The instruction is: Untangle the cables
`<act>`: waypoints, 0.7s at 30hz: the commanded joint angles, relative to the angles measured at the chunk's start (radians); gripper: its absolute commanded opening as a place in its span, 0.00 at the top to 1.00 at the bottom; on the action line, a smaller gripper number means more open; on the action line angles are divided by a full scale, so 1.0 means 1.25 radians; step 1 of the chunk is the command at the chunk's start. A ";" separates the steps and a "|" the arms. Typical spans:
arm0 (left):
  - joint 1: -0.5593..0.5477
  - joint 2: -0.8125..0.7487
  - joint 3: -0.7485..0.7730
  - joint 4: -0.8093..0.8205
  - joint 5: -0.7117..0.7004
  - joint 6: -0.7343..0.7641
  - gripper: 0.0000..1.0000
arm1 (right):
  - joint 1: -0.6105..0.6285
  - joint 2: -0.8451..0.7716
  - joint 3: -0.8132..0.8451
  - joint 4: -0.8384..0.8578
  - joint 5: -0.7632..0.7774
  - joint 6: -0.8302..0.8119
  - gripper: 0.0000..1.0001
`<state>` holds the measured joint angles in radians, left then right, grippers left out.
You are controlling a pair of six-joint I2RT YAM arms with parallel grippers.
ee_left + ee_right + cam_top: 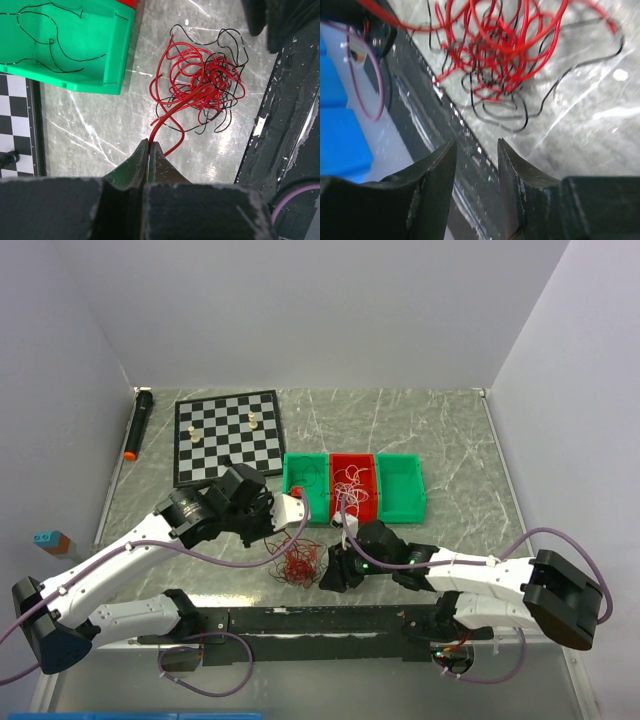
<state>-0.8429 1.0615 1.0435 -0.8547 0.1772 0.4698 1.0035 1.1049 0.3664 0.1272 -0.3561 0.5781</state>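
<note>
Two claws to report, starting at your near edge. Your right claw [476, 142] is over the tabletop just past the black strip [320, 620] that runs along the front of the table [460, 440]. Its jaws are parted with nothing between them, and it points at the cables [495, 50] just beyond. Your left claw [150, 146] is squeezed tight on a red strand that runs straight out of that same pile.

The cables [298, 565] are a loose clump on the marble-look tabletop, between the two claws and just past the strip. They're mostly red loops with thin black strands going through and around them. From the left wrist view the clump [200, 90] lies flat on the table, apart from the bins.

Behind it there's a row of three bins side by side. The left green bin [75, 82] has black wires [55, 50] lying in it. The red bin [365, 502] in the middle holds some pale and red strands, and the second green bin [400, 485] is on the right.

Farther back on the left is a chessboard [228, 435] with a few pieces on it. A black stick [138, 425] with an orange end lies beside it near the left wall.
</note>
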 commanded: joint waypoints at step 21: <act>0.004 -0.006 0.175 -0.043 0.030 0.013 0.99 | 0.027 0.009 0.042 -0.070 0.234 0.017 1.00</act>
<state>-0.8429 1.0618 1.1072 -0.8913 0.2035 0.4603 1.0264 1.1728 0.4221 0.1329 -0.1551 0.5854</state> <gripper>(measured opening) 0.022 0.008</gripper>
